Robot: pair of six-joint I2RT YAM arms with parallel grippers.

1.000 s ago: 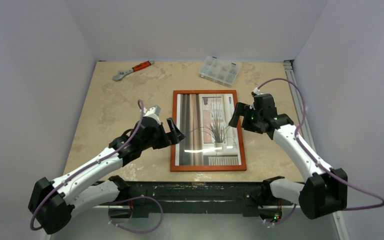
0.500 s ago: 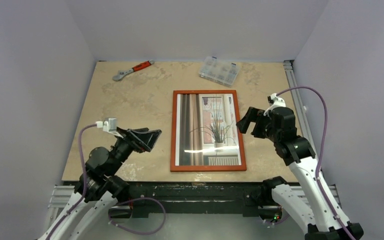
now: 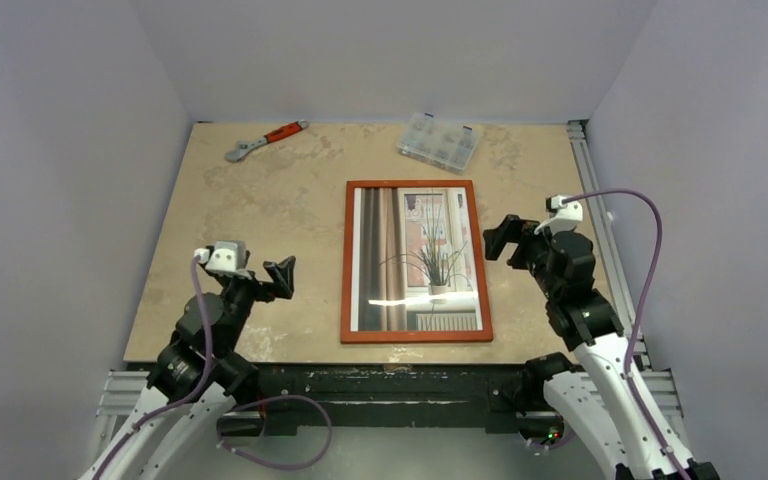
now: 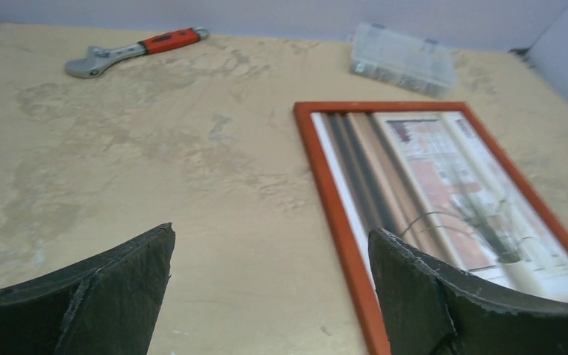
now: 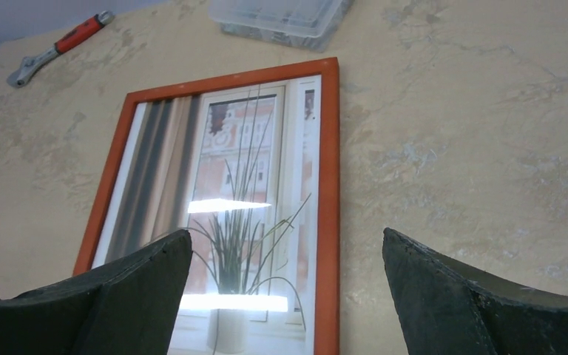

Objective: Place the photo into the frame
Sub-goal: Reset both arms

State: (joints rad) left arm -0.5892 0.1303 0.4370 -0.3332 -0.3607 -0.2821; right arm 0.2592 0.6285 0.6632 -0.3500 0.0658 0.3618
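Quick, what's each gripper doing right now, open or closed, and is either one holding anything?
Left gripper: open, holding nothing.
Right gripper: open, holding nothing.

At my 12 o'clock the thin red-orange wooden frame [image 3: 410,184] lies flat, front up, its long sides running 12 to 6. The glossy photo [image 3: 400,250], a grassy potted plant by a curtained window, sits inside it face up, filling the opening.
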